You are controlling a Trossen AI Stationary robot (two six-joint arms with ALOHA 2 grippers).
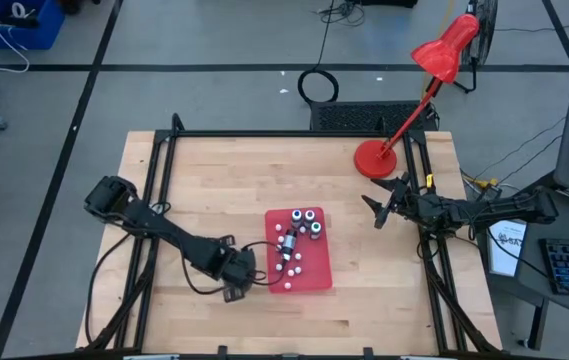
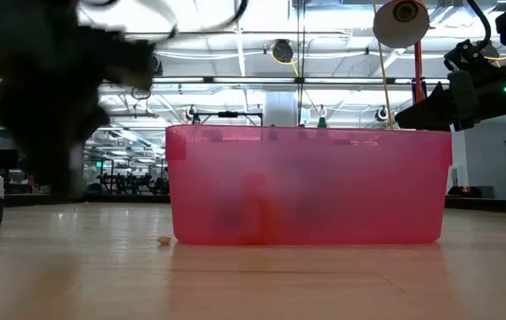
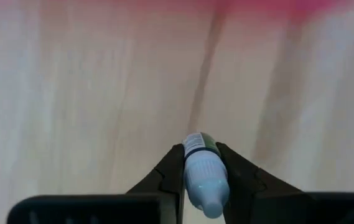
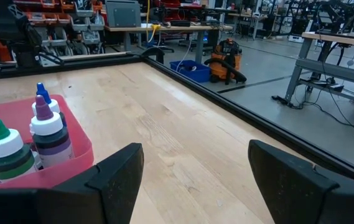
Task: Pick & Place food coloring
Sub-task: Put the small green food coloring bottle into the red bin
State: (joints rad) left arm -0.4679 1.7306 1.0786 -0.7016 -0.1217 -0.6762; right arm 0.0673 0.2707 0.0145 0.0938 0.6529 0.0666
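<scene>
A small food coloring bottle (image 3: 203,174) is being gripped between the fingers of the left tool (image 1: 257,279), low over the desk (image 1: 214,170) at nine o'clock of the red tray (image 1: 316,276). More bottles (image 1: 302,224) are being held in that tray. The right tool (image 1: 377,208), at three o'clock, is being held wide apart, empty.

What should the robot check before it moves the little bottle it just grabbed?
1. Left gripper fingers around the food coloring bottle: ok.
2. Bottle lifted off the table: cannot tell.
3. Red tray right beside the left gripper: ok.
4. Bottles already in the tray, like the green-capped one, standing upright: ok.
5. Right gripper open and away from the tray, near the red lamp: ok.
</scene>
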